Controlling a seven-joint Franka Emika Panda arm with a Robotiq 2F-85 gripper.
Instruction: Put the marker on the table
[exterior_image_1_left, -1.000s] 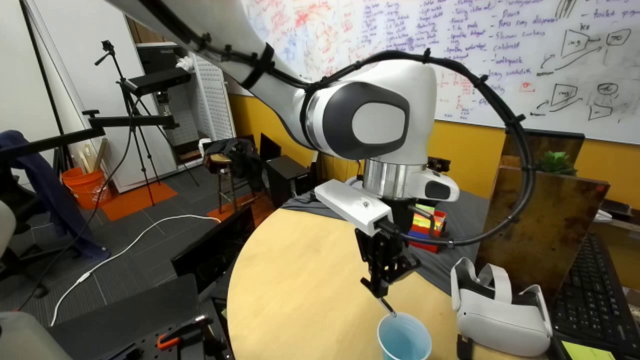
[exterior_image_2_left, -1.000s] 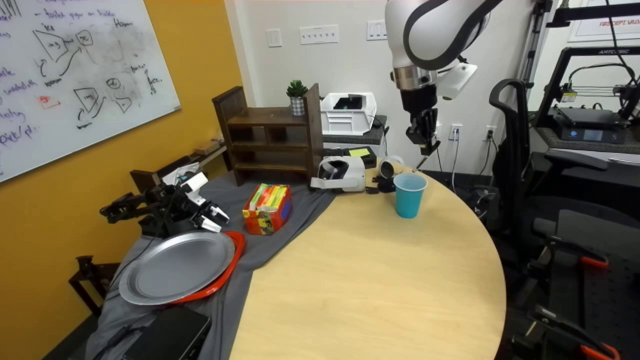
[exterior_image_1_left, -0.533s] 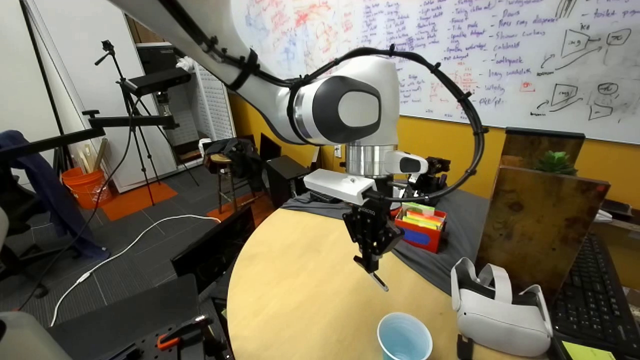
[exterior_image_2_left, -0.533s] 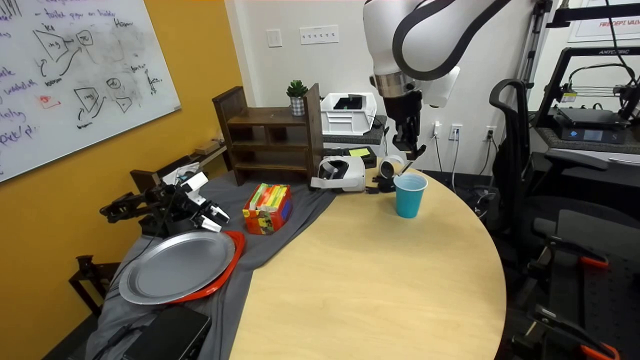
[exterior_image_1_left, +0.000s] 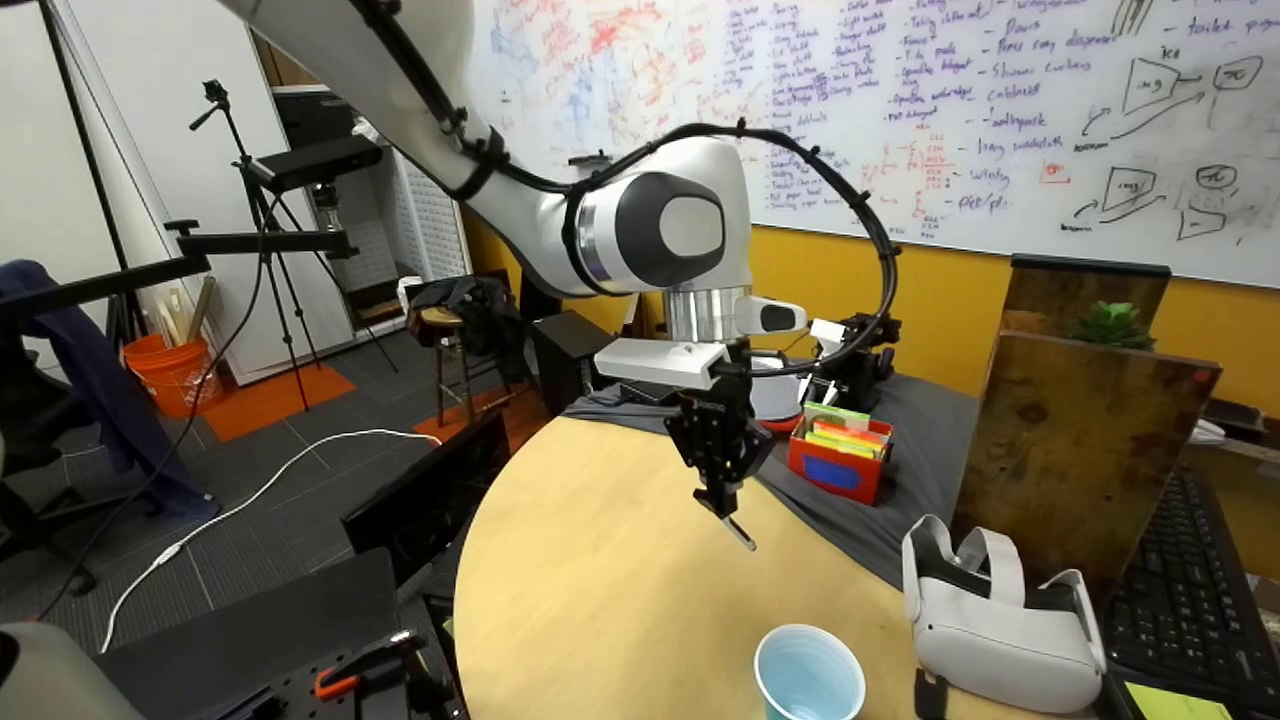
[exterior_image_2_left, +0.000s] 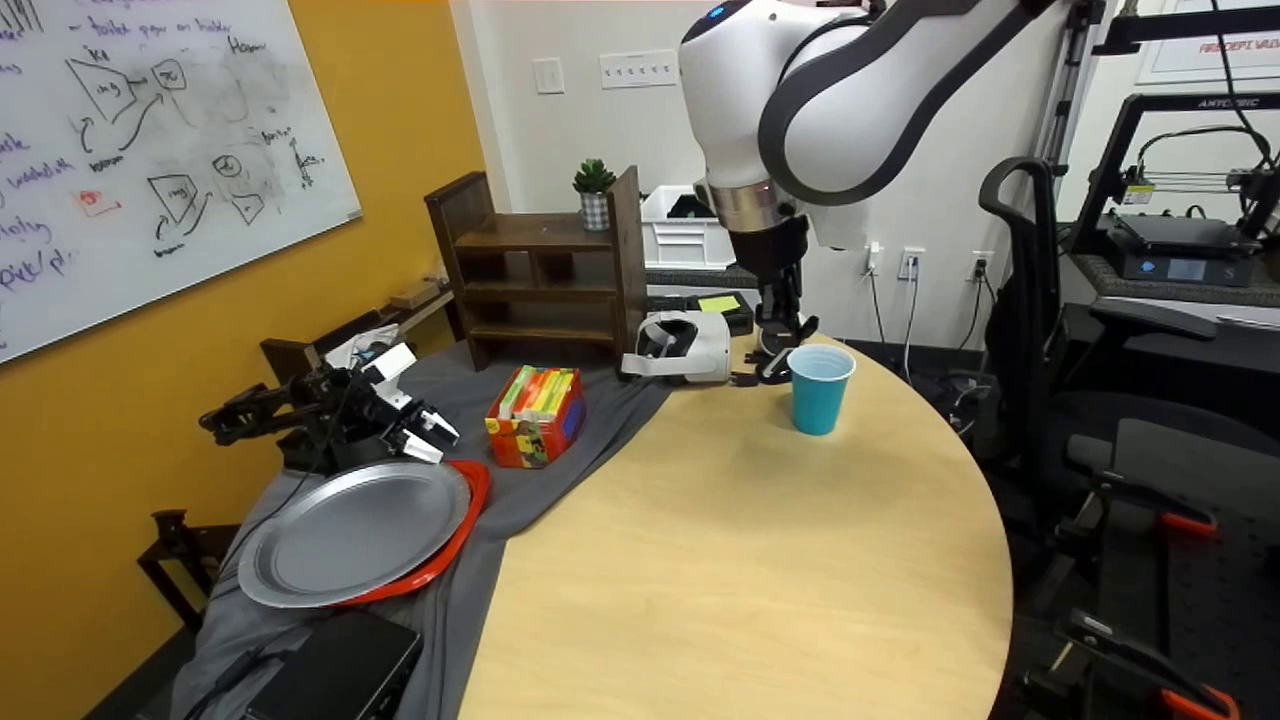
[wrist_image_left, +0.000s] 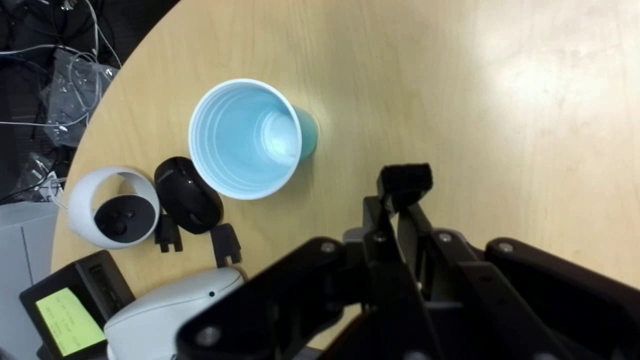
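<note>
Fingers (wrist_image_left: 373, 217) grasp the marker (exterior_image_1_left: 740, 533), tilted between them and seemingly jutting out both ways.

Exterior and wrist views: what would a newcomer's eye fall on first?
Probably the big white arm, its claw holding the marker above the round table. Next, the light-blue cup upright on that table, its open mouth large in the wrist view. Then the scribbled whiteboard on the yellow wall in both exterior views.
</note>
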